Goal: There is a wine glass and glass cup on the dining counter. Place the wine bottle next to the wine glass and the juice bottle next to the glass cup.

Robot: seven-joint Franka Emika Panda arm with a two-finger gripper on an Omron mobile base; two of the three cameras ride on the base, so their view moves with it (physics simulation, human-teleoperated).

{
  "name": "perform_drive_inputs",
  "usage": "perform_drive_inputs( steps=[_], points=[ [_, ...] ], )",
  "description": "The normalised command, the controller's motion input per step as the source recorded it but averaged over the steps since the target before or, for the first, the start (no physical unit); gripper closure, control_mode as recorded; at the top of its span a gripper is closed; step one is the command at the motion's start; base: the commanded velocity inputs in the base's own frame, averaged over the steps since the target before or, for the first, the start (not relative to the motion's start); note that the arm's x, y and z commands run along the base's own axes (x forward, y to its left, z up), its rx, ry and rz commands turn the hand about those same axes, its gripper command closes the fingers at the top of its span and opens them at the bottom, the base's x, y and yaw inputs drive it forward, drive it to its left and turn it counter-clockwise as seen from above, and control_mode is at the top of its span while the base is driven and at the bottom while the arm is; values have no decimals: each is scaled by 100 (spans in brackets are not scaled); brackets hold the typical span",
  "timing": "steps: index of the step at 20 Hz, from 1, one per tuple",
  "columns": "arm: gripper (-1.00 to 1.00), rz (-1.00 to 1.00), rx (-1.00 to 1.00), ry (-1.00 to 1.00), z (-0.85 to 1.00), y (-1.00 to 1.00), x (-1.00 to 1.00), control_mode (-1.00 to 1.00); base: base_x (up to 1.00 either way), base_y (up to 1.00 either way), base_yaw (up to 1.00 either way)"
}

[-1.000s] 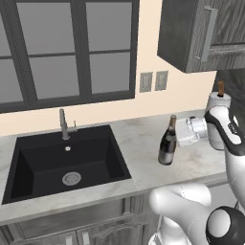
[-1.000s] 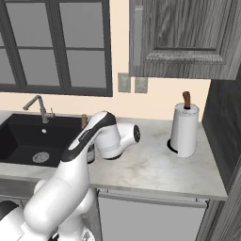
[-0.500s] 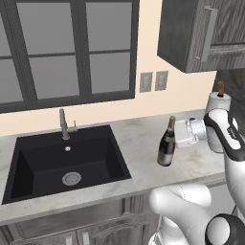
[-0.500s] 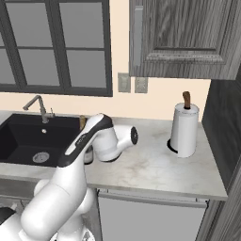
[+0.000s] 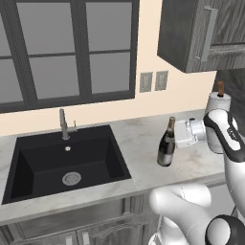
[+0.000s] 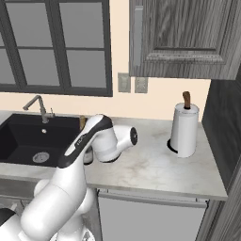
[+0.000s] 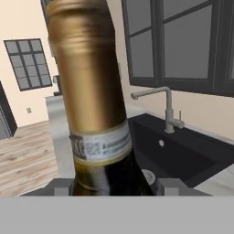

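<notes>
- Pincer (image 5: pixel 168 139) sits level at the wine bottle (image 5: pixel 166 143), clenched on its upper part just where the neck widens; in the hand view the gold-foil neck and pale label band rise right between the 2 dark finger tips (image 7: pixel 59 188).
- Wine bottle stands upright on the marble tabletop (image 5: pixel 143 165), just beside the right rim of the black sink (image 5: pixel 67 162) and nearer the front edge than the back wall; whether its base touches the surface cannot be told.
- Faucet (image 5: pixel 63 124) stands at the back rim of the sink, well apart from the bottle.
- Paper towel roll (image 6: pixel 184 129) stands upright on its holder near the back right corner of the tabletop, well apart from the bottle.
- 2 wall outlets (image 5: pixel 153 81) sit on the cream wall behind the tabletop, under the dark wood cabinet (image 5: pixel 203 33).
</notes>
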Motion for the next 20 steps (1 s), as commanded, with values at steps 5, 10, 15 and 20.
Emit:
perform_drive_inputs(
  steps=[5, 10, 15, 20],
  points=[
    [100, 0, 0, 0, 0, 0, 0, 100, -34, 3, 0],
    [100, 0, 0, 0, 0, 0, 0, 100, -57, 10, 0],
    [100, 0, 0, 0, 0, 0, 0, 100, -61, 13, 1],
    [100, 0, 0, 0, 0, 0, 0, 100, -29, 7, 66]
  ],
)
